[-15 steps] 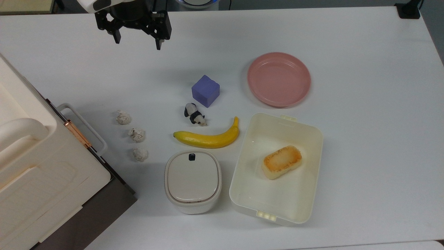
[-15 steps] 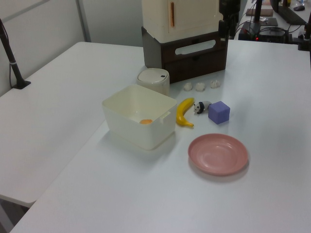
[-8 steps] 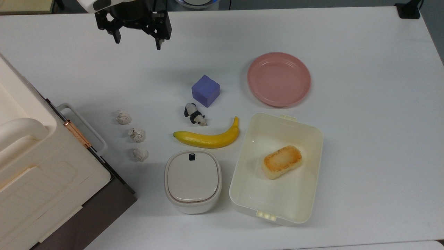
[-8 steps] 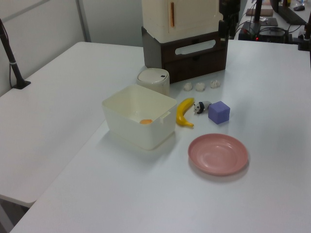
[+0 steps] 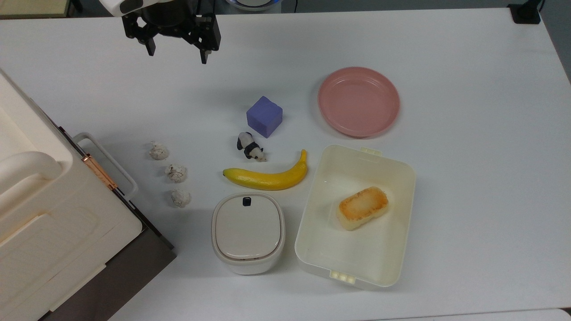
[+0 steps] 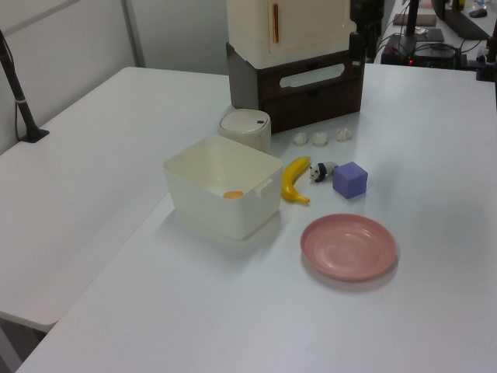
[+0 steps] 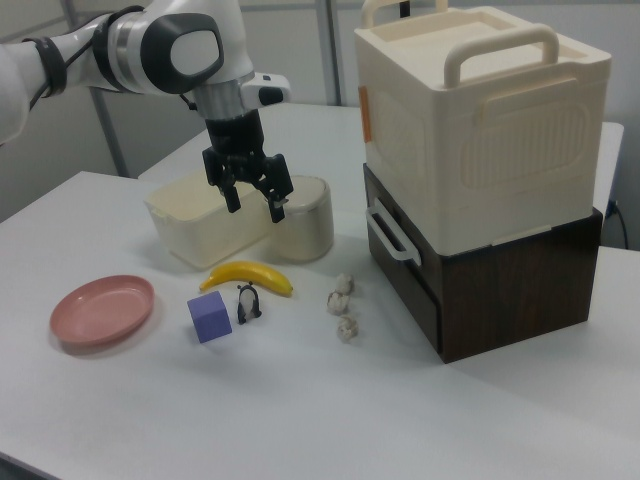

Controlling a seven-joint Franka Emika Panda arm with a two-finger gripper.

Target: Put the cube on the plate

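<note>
White table (image 5: 468,187); stacked cream box on dark drawer unit (image 7: 480,170) at the right view's right. Cream tub (image 5: 354,214) holds a toasted block (image 5: 362,207). Pink plate (image 5: 358,101) bare. Purple cube (image 5: 264,116) on the table — apart from the plate, beside a panda figure (image 5: 250,146). Gripper (image 5: 176,51) aloft, jaws spread wide — holding nothing.

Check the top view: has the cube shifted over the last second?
No. The cube keeps the same gap to the plate and to the panda figure.
</note>
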